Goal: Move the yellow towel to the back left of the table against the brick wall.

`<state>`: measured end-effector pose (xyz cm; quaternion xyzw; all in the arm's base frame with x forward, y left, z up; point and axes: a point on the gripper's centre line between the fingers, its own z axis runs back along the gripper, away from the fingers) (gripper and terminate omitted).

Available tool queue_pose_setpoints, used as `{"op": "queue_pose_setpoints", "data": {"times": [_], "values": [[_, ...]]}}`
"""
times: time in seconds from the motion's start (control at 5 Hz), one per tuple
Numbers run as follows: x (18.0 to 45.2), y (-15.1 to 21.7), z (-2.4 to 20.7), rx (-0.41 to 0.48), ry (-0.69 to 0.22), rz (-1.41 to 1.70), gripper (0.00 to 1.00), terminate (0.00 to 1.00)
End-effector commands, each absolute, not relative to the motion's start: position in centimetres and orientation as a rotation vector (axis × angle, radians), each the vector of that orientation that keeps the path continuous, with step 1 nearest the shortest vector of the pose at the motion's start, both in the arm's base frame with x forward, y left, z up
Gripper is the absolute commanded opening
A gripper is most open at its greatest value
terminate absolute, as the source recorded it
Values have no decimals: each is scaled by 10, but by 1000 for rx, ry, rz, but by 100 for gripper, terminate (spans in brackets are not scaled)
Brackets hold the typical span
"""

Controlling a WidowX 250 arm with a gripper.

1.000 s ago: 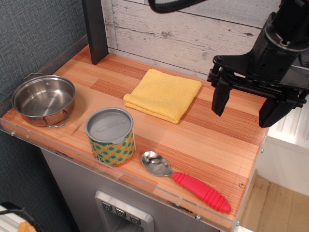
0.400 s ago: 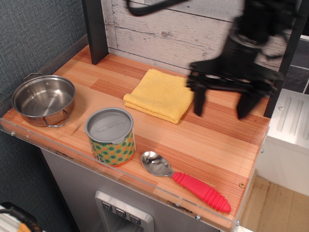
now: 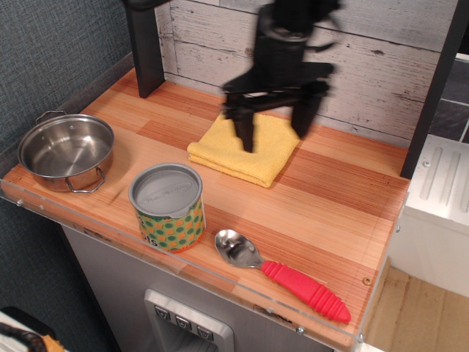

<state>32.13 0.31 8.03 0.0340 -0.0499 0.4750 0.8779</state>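
Your tool [image 3: 272, 128] has swept in from the right and now hangs spread directly over the yellow towel [image 3: 245, 148], ready to descend.

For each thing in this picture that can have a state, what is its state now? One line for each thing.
gripper: open, fingers pointing down over the towel, blurred.
yellow towel: folded, lying flat on the table, not gripped.
steel pot: upright, empty.
tin can: upright, grey lid closed.
spoon: lying flat, bowl facing up.
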Motion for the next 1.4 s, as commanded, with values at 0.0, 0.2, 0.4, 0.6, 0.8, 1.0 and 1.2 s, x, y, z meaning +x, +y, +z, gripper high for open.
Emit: {"op": "queue_pose_setpoints", "data": {"times": [0.0,0.2,0.4,0.6,0.8,1.0,1.2], "values": [[335,39,72,55,-129,1201,0,0],[345,43,63,43,-122,1230,0,0],[356,43,56,76,-137,1277,0,0],[361,43,45,47,-144,1312,0,0],[364,43,33,51,-129,1310,0,0],[364,45,30,53,-137,1312,0,0],[361,53,25,72,-138,1319,0,0]]}}
